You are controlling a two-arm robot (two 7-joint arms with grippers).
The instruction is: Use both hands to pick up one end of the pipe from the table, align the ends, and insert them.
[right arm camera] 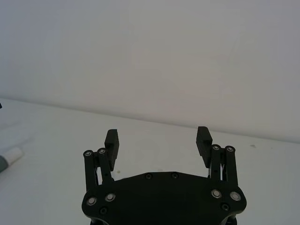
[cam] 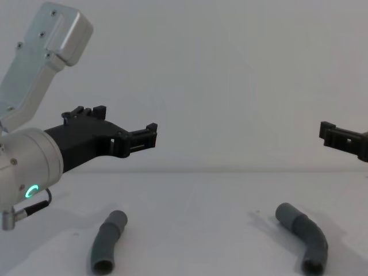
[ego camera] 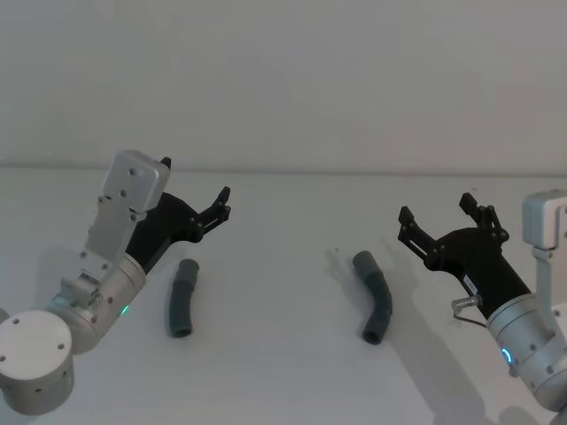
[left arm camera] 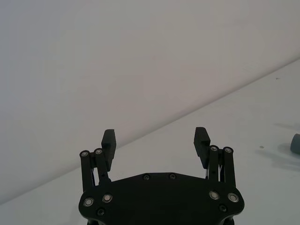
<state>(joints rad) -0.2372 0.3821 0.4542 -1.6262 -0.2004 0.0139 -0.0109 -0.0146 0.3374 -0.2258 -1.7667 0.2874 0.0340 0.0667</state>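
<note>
Approach step: left gripper (ego camera: 195, 181), fingers apart, hovers above the table (ego camera: 275, 363) with the left pipe piece (ego camera: 182, 297) at its 6 o'clock, right gripper (ego camera: 436, 208) likewise spread, right pipe piece (ego camera: 376, 297) at its 8 o'clock; both must descend to grasp

the table (ego camera: 283, 381) is looked down on by the head view and across, from low, by the chest view; the left pipe piece (ego camera: 182, 297) and right pipe piece (ego camera: 376, 296) are shared by both. the left gripper (left arm camera: 155, 138) and right gripper (right arm camera: 158, 137) are framed from close behind, toward the wall (left arm camera: 117, 56).
</note>
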